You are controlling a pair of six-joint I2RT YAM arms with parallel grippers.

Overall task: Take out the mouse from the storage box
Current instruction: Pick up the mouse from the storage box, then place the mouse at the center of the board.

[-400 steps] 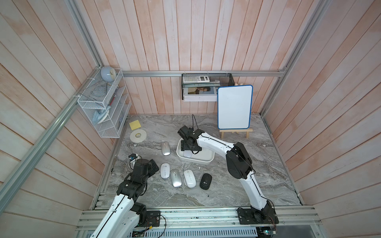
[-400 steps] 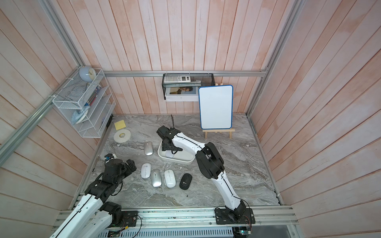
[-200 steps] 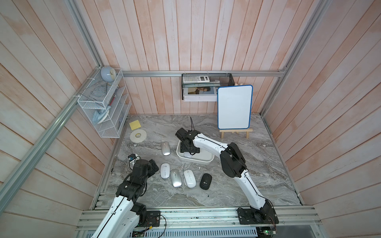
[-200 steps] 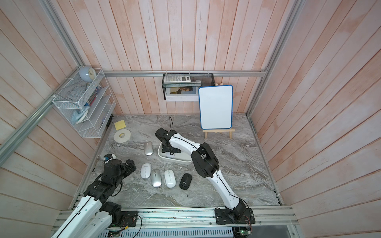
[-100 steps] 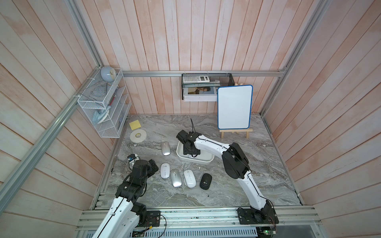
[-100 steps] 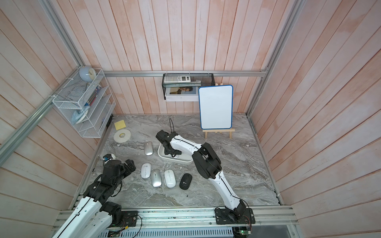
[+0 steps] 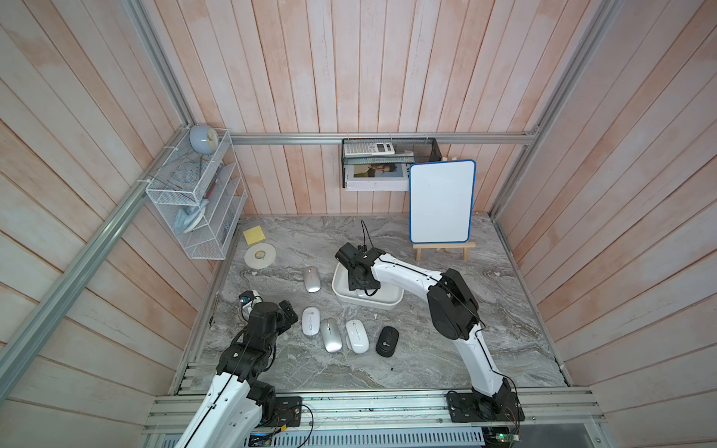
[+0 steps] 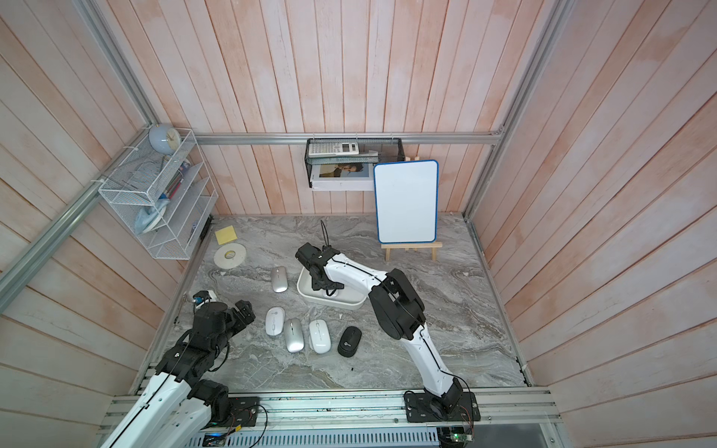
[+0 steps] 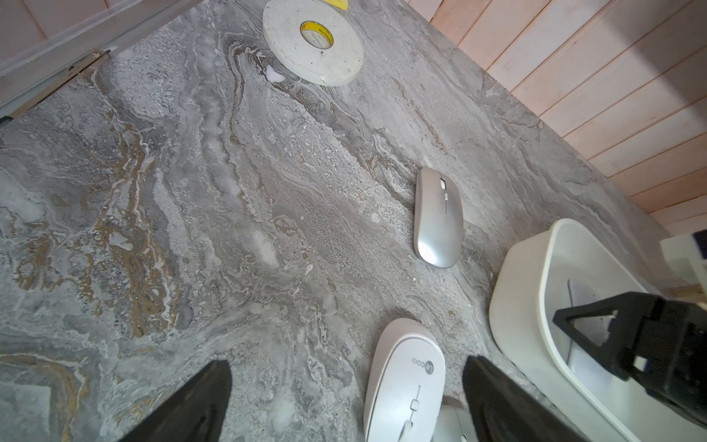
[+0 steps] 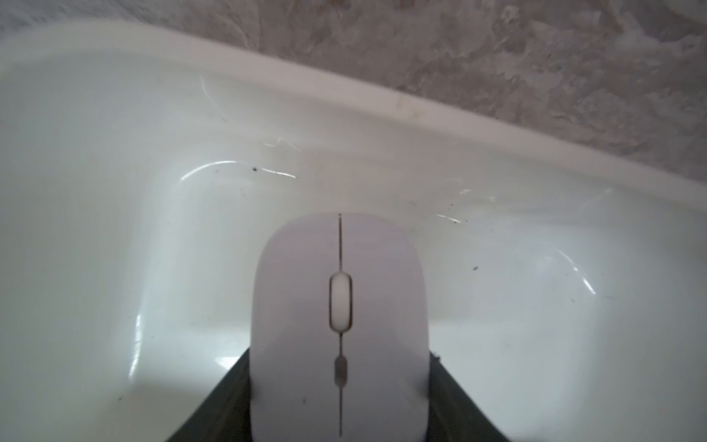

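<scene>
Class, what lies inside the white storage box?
One white mouse, with the fingers of the right end effector against its sides. The box floor around it is bare. From above, the end effector hides most of it.

Grey logo reading roughly "coo" on white mouse [image 9: 405,382], tape roll [image 9: 313,40] core print illegible

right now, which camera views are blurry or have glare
Right wrist view: soft and smeared, white mouse and storage box both unsharp, thin glare streaks on the box's glossy wall. Left wrist view: table sharp, bright highlight on the silver mouse. Both top views: crisp, evenly lit.
</scene>
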